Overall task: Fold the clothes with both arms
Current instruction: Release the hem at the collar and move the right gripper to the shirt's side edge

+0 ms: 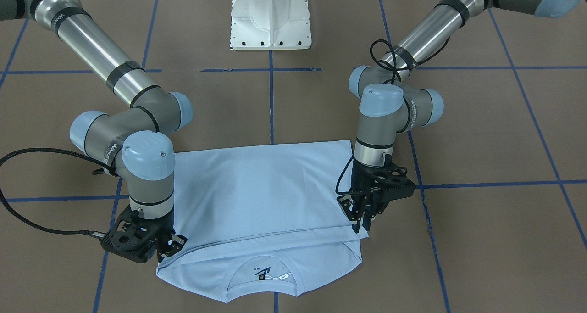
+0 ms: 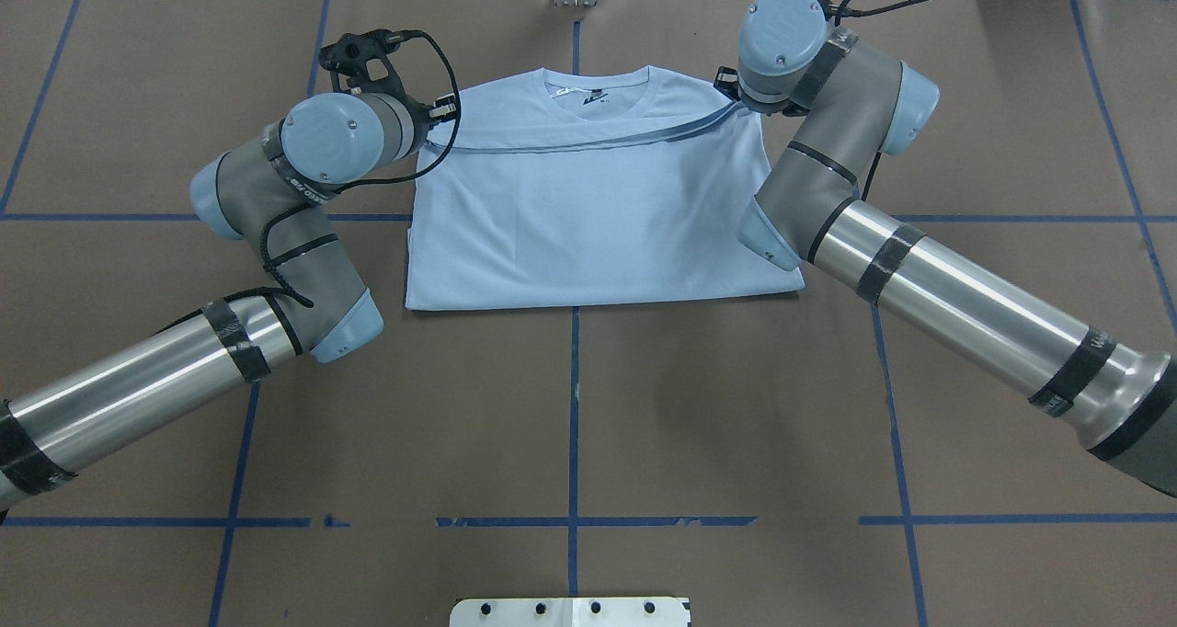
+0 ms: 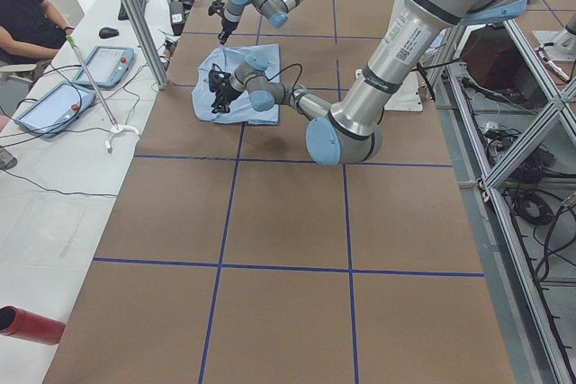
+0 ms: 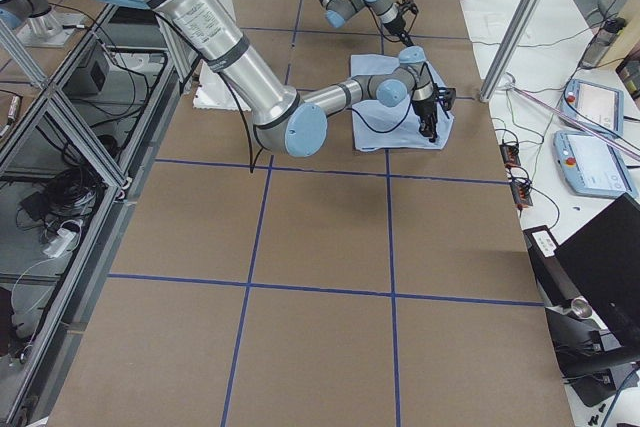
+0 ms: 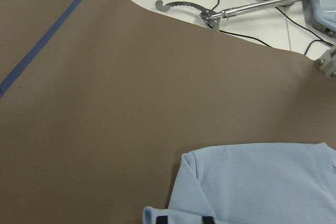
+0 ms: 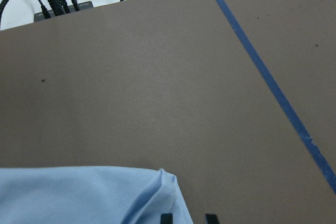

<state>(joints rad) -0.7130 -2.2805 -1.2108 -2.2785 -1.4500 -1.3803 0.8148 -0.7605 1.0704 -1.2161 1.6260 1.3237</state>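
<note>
The light blue T-shirt [image 1: 261, 189] [image 2: 588, 213] lies on the brown table, its lower part folded up towards the neck label [image 1: 263, 272]. The chest print is hidden. My left gripper [image 1: 361, 223] stands at one corner of the folded layer. In the left wrist view [image 5: 185, 219] its tips stand open over a strip of cloth. My right gripper [image 1: 170, 248] stands at the other corner, and in the right wrist view [image 6: 189, 217] the shirt corner [image 6: 163, 187] rises to its tips. In the overhead view my right gripper is mostly hidden under its wrist.
The white pedestal base [image 1: 270, 19] stands at the robot's side of the table. Blue tape lines [image 2: 575, 425] cross the brown surface. A white side table with tablets [image 3: 54, 105] and a seated person [image 3: 22, 15] lies beyond the far edge.
</note>
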